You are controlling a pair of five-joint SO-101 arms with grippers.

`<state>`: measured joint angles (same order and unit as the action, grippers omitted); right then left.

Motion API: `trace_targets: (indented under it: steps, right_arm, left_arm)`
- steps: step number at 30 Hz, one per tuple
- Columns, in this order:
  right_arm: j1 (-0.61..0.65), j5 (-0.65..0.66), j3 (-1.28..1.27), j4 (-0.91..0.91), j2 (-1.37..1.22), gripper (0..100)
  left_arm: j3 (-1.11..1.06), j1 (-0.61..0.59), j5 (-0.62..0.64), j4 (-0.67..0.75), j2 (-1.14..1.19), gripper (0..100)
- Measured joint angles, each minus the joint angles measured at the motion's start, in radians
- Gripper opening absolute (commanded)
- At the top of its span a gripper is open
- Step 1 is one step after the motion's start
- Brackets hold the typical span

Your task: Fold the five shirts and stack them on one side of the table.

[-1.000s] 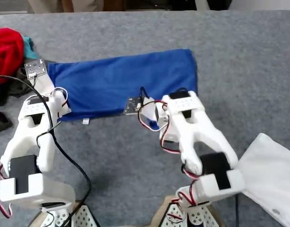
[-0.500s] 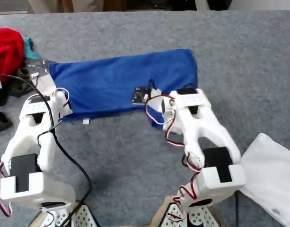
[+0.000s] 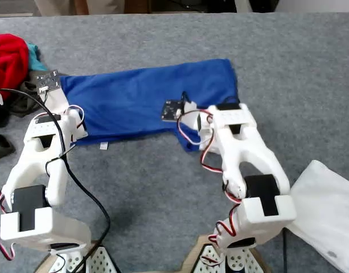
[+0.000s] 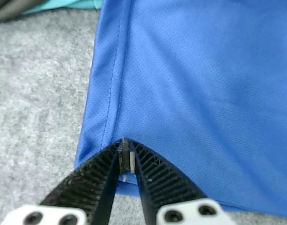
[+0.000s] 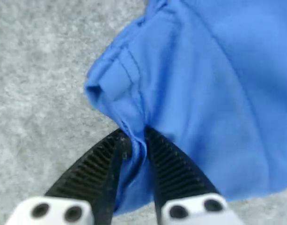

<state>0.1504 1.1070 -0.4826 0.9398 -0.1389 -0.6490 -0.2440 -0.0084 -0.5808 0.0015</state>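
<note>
Ok, high view first. Your blue shirt point(image 3: 146, 99) lies as a long band across the middle of the table point(image 3: 140, 187), nearer the far edge than the near one, its length running left to right. Your left arm point(image 3: 40, 153) comes up from the near left corner, wrist over the shirt's near left corner. Your right arm point(image 3: 242, 153) comes up from the near edge, wrist over the shirt's near right corner, where the cloth is bunched. A small white label point(image 3: 103, 146) sits just beside the shirt's near edge. A white shirt point(image 3: 325, 219) lies at the near right corner, well apart from the blue one. At the left edge, toward the far corner, you have a red garment point(image 3: 8, 57) with a teal cloth point(image 3: 33, 56) touching it. Dark clothes point(image 3: 6, 108) lie just nearer along that edge.

Left wrist view: your left gripper point(image 4: 127, 154) has its fingers pressed together on the blue shirt, pinching cloth close to a corner, just inside the stitched side hem. The fabric puckers toward the tips. Grey table runs beside the hem, and teal and dark cloth show past the shirt's end.

Right wrist view: your right gripper point(image 5: 136, 140) clamps a fold of the blue shirt, the cloth rising as a ridge between the two fingers. A doubled hem corner sticks out beside them, and the rest of the shirt spreads out beyond.
</note>
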Motion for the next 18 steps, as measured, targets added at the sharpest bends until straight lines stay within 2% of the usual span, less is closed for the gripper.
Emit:
trace_targets:
  steps: [5, 10, 18]
  right_arm:
    - [0.0, 0.002, 0.181, 0.137, -0.003, 0.4]
    - [0.0, 0.002, 0.356, 0.192, -0.032, 0.4]
    - [-0.002, 0.002, 0.707, 0.288, -0.281, 0.4]
  left_arm:
    - [0.0, 0.0, 0.0, 0.0, 0.0, 2]
    - [0.0, 0.0, 0.0, 0.0, 0.0, 2]
    - [0.0, 0.0, 0.0, 0.0, 0.0, 2]
